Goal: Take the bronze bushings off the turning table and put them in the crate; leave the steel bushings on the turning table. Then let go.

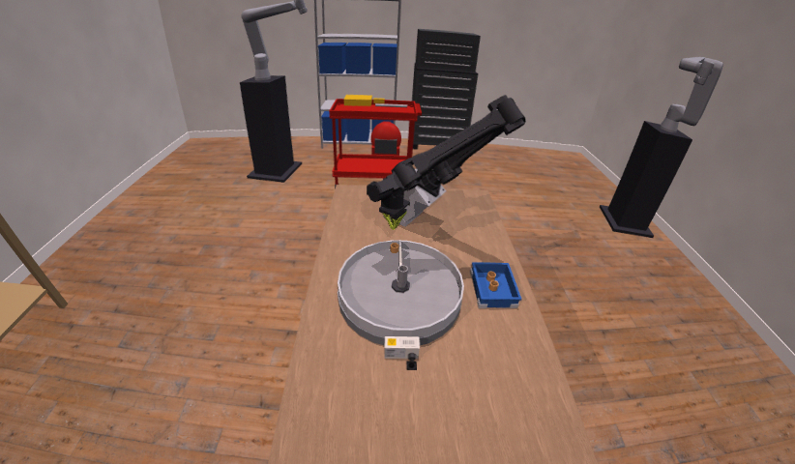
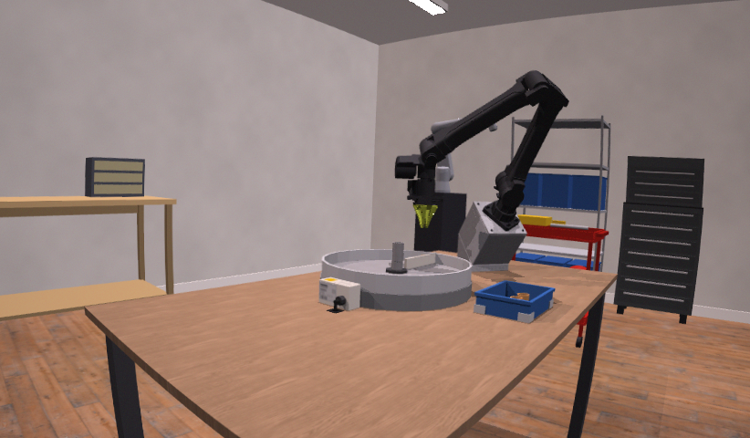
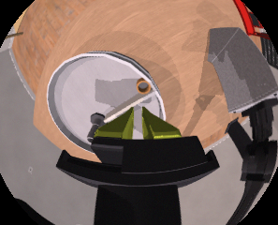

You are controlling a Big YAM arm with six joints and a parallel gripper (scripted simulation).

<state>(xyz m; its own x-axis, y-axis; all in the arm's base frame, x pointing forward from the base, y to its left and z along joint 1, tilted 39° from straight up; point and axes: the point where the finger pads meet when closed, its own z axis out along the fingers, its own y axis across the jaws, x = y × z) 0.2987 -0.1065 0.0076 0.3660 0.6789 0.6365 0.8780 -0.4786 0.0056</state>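
A bronze bushing (image 1: 394, 247) (image 3: 143, 86) stands on the turning table (image 1: 367, 299) (image 2: 422, 287) (image 3: 75, 94), close to its back wall and beside the pale bar. Two bronze bushings (image 1: 491, 275) (image 1: 493, 285) lie in the blue crate (image 1: 498, 303) (image 2: 498, 305), right of the table in the top view. I see no steel bushing on the turning table. My gripper (image 1: 394, 226) (image 2: 423, 224) (image 3: 138, 110) points down above and slightly inside the turning table's back rim. Its yellow-green fingers are nearly together, with only a narrow gap and nothing between them.
A grey post (image 1: 402, 276) (image 2: 398, 254) rises from the turning table's centre. The pale bar (image 1: 399, 256) (image 2: 421, 261) (image 3: 129, 108) runs from near it to the back wall. A white box (image 1: 401, 347) (image 2: 340, 293) sits at the front. My arm's grey base (image 2: 490, 244) (image 3: 241, 70) stands behind.
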